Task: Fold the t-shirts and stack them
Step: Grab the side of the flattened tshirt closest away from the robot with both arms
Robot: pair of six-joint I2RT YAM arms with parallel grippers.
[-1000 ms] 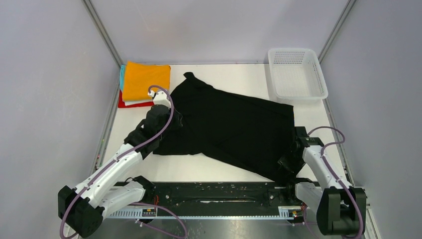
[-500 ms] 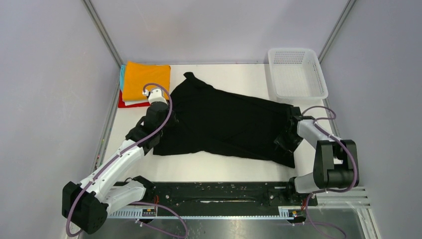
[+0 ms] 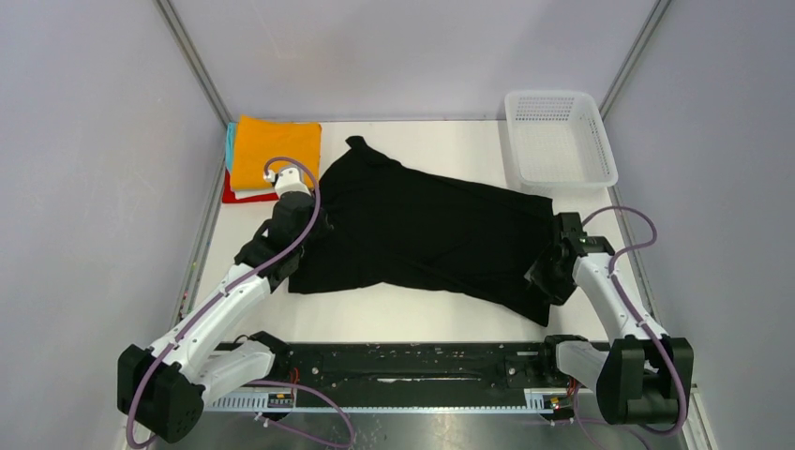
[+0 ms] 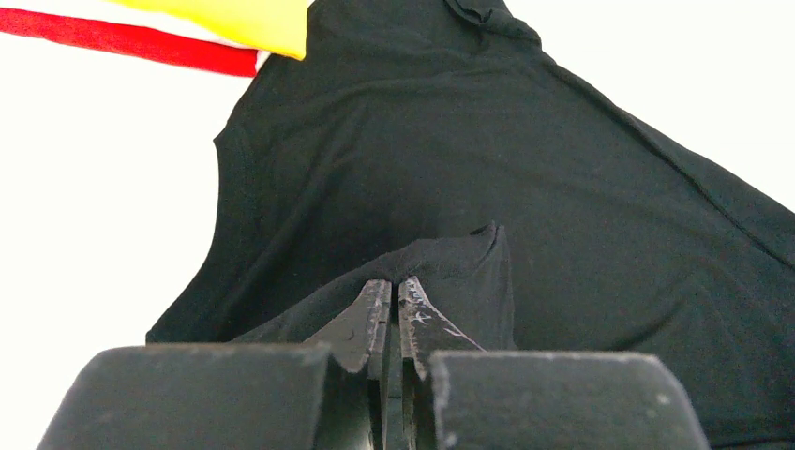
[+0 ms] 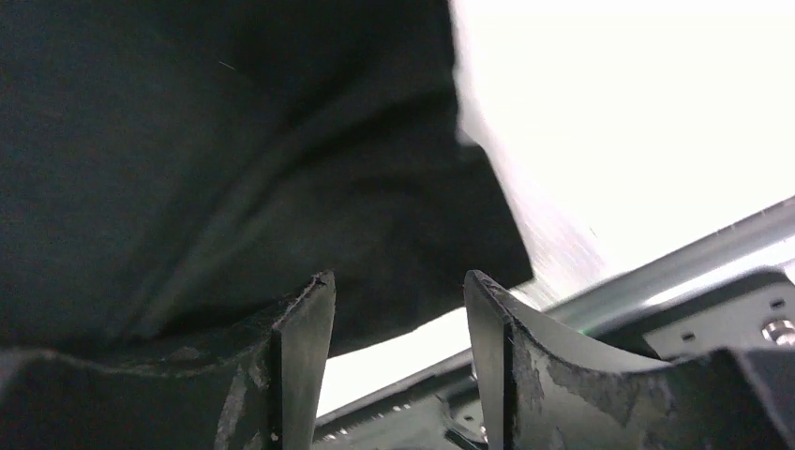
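The large black t-shirt [image 3: 422, 234] lies spread across the middle of the table. My left gripper [image 3: 314, 225] is at its left edge, shut on a raised fold of the black cloth [image 4: 450, 258]; the jaws [image 4: 394, 284] stand pressed together. My right gripper [image 3: 553, 264] is at the shirt's right edge. Its jaws [image 5: 398, 281] stand apart with nothing between them, and the black cloth [image 5: 234, 141] lies just beyond and under the left finger. The folded stack sits at the far left, orange [image 3: 274, 150] on top, with teal [image 3: 230, 142], white [image 3: 260, 194] and red [image 3: 231, 196] edges showing.
A white mesh basket [image 3: 560, 141] stands at the far right corner. A black rail [image 3: 403, 366] runs along the near edge between the arm bases. Grey walls close in the table on the left, far and right sides.
The right gripper moved from the shirt's near right corner toward the far side, then back a little; that corner now lies pulled in. The left gripper drew its fold slightly toward the far left.
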